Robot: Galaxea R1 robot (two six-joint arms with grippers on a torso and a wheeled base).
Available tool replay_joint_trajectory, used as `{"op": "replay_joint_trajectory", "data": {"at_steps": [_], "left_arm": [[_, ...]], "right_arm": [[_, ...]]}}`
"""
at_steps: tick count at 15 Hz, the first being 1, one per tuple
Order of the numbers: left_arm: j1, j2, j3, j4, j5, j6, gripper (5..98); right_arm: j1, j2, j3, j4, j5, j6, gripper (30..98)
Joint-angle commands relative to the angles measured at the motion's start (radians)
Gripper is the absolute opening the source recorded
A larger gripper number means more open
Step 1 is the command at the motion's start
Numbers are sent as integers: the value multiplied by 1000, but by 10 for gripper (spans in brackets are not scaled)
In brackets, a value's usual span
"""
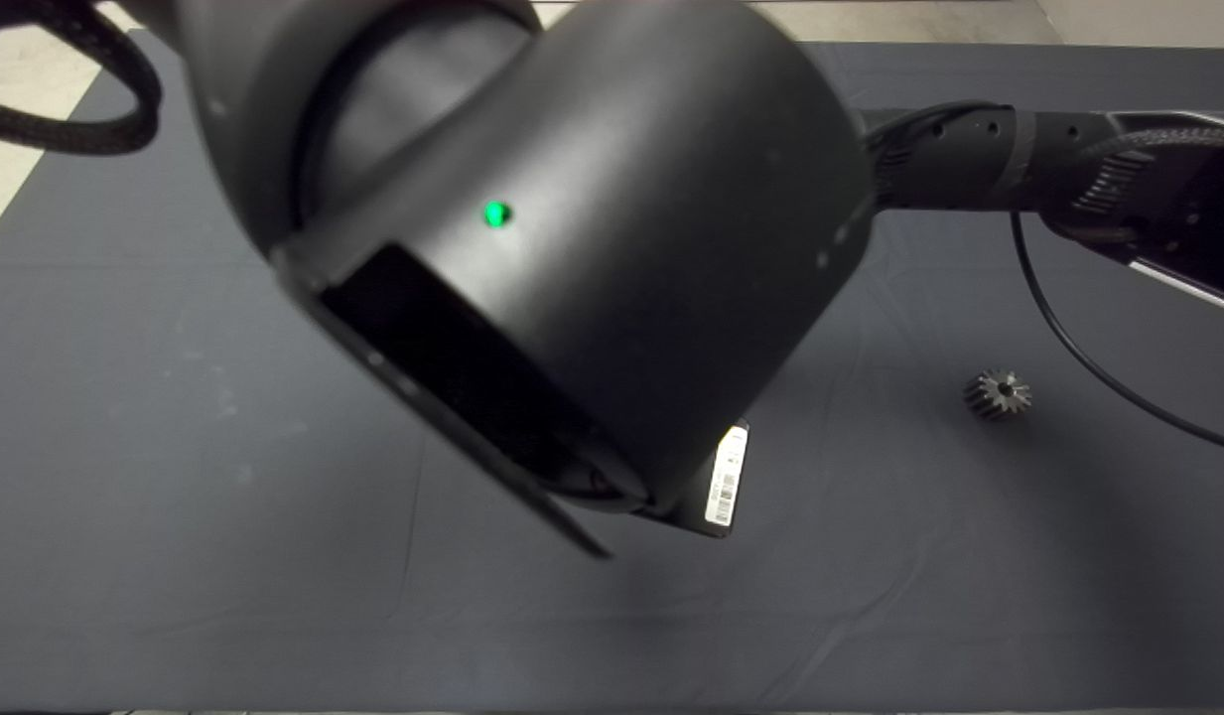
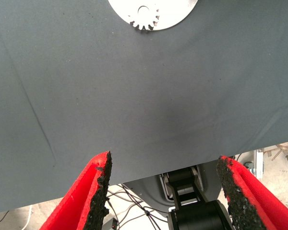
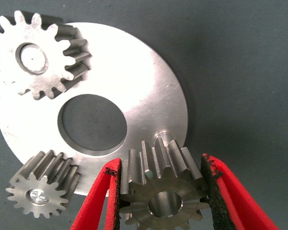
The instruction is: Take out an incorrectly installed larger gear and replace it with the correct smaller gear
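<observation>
In the right wrist view my right gripper [image 3: 161,165] is shut on the smaller gear [image 3: 163,196], dark grey with a centre hole. It holds it over the rim of a round silver plate [image 3: 149,91], right beside a short bare peg [image 3: 162,134]. Two bright silver gears [image 3: 36,57] [image 3: 41,191] sit on the plate. The larger gear [image 1: 999,394], dark with long teeth, lies alone on the mat at the right in the head view. My left gripper [image 2: 163,191] hangs open above bare mat, short of the plate [image 2: 173,14].
The left arm's black body [image 1: 532,228] fills the middle of the head view and hides the plate and both grippers there. The right arm [image 1: 1068,159] reaches in from the right, trailing a black cable [image 1: 1068,338]. The mat's edge and floor cables show between the left fingers.
</observation>
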Motion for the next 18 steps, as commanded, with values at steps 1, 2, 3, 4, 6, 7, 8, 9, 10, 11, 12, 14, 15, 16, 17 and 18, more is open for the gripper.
{"op": "replay_joint_trajectory", "data": {"at_steps": [1,2,3,4,6,7,8,9,10,11,12,14,15,16,17,18], "left_arm": [[-19,2,9,-5,71,-3,546],[-18,2,11,-5,71,-4,546],[-18,2,11,-5,71,-4,546],[-18,1,11,-5,71,-4,546],[-18,1,10,-5,71,-4,546],[-19,0,12,-5,71,-4,546],[-19,0,14,-5,71,-4,546],[-18,0,14,-5,71,-5,546],[-19,0,14,-5,71,-5,546],[-19,0,14,-3,71,-5,546],[-18,0,14,-3,71,-5,546],[-18,0,17,-3,71,-5,546],[-19,0,19,-3,72,-5,546],[-19,0,19,-3,71,-5,546],[-19,0,17,-3,71,-5,546],[-19,0,19,-3,71,-5,546]], "right_arm": [[29,-2,17,-33,-64,8,356],[29,-4,17,-34,-64,7,356],[29,-5,16,-34,-64,6,356],[29,-5,17,-33,-64,6,356],[25,-4,17,-34,-64,6,356],[19,-2,15,-40,-65,5,356],[12,5,15,-64,-65,0,356],[5,8,11,-86,-64,-1,356],[-1,2,10,-89,-64,-1,356],[-3,1,12,-91,-64,-1,356],[-3,2,12,-93,-65,-3,356],[-3,5,9,-106,-65,-5,355],[-3,7,6,-109,-65,-6,354],[-3,8,6,-109,-65,-6,354],[-3,8,6,-109,-65,-5,354],[-3,8,6,-109,-65,-5,354]]}}
